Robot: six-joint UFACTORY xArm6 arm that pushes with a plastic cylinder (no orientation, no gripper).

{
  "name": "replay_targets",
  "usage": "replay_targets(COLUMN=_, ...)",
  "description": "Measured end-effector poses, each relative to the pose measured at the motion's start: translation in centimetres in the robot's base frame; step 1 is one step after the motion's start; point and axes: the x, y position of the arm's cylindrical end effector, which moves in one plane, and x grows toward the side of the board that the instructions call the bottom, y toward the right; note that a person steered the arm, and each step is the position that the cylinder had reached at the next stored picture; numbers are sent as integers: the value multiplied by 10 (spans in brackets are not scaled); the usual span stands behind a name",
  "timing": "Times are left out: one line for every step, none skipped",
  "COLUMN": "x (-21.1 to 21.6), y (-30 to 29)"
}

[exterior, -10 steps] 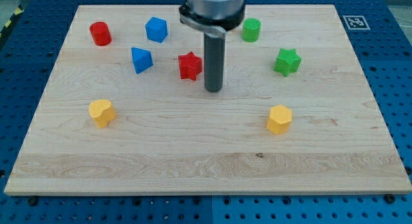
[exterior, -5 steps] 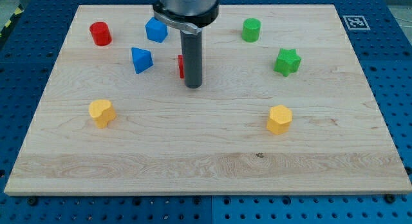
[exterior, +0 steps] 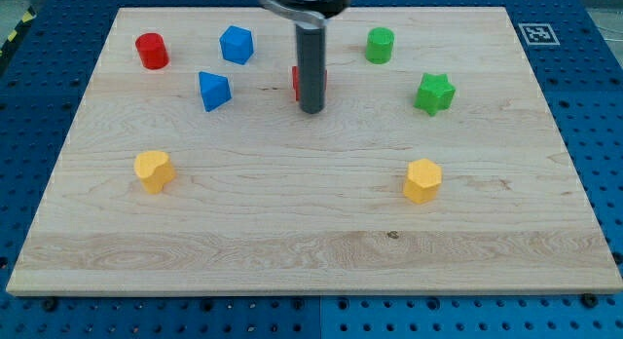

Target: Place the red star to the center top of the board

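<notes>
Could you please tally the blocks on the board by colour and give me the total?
Red: 2, the red cylinder and the red star, mostly hidden behind the rod, just above my tip
Blue: 2, and
Green: 2, the cylinder and the star
Yellow: 2, and
Total: 8

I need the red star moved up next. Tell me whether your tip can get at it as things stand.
Probably yes: my tip sits just below the red star, which my rod mostly hides. No other block stands between them.
</notes>
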Motion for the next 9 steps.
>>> replay_targets(x=-7, y=-13)
replay_targets(x=-14, y=-22)
replay_targets(x=-27, y=-10)
replay_targets(x=-44, y=-6)
replay_targets(x=-58, y=-6)
replay_targets(x=-74, y=-5)
replay_targets(x=-83, y=-11)
replay_targets(x=-94, y=-11)
replay_targets(x=-111, y=-16)
